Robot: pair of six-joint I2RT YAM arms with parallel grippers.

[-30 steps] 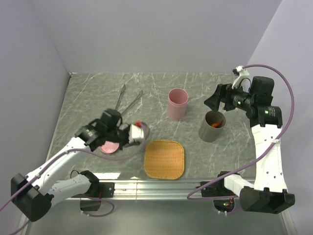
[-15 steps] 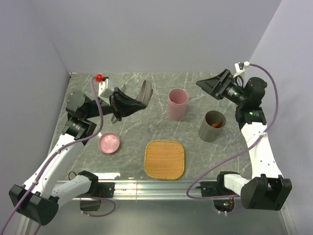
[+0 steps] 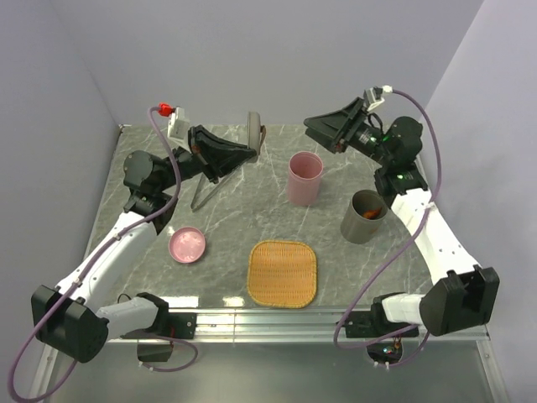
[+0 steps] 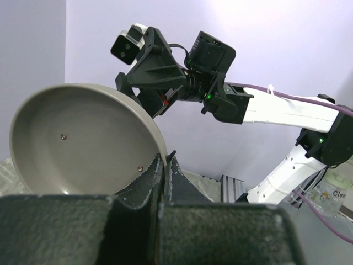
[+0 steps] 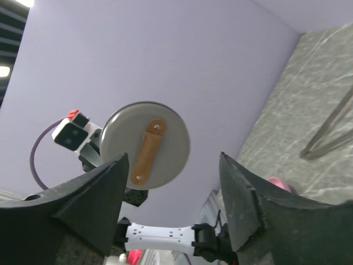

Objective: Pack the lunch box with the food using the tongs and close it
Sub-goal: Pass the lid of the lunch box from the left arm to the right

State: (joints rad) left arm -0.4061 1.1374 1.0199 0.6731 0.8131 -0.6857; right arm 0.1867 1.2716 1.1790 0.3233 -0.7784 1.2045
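My left gripper (image 3: 248, 149) is raised over the back of the table and shut on the rim of the shallow grey dish (image 3: 253, 133), which it holds on edge. The left wrist view shows the dish's hollow side (image 4: 83, 138) with the fingers (image 4: 165, 165) pinching its rim. My right gripper (image 3: 312, 126) hangs open, facing the dish from the right without touching it. In the right wrist view the dish's back, with a brown strap (image 5: 146, 146), shows between the spread jaws of the gripper (image 5: 174, 157). The tall grey cup (image 3: 364, 217) holds orange food (image 3: 373, 212). The tall pink cup (image 3: 304, 178) stands left of it. The pink dish (image 3: 187, 244) lies front left. The tongs (image 3: 202, 193) lie behind it.
A square woven orange-yellow tray (image 3: 283, 273) lies at the front middle of the marble table (image 3: 252, 210). Lilac walls close in the back and both sides. In the right wrist view the tongs (image 5: 328, 127) and the edge of the pink dish (image 5: 278, 185) show on the table.
My left arm lifted the grey dish from beside the pink dish up toward the back middle. My right arm swung left and up to face it, and its jaws narrowed a little.
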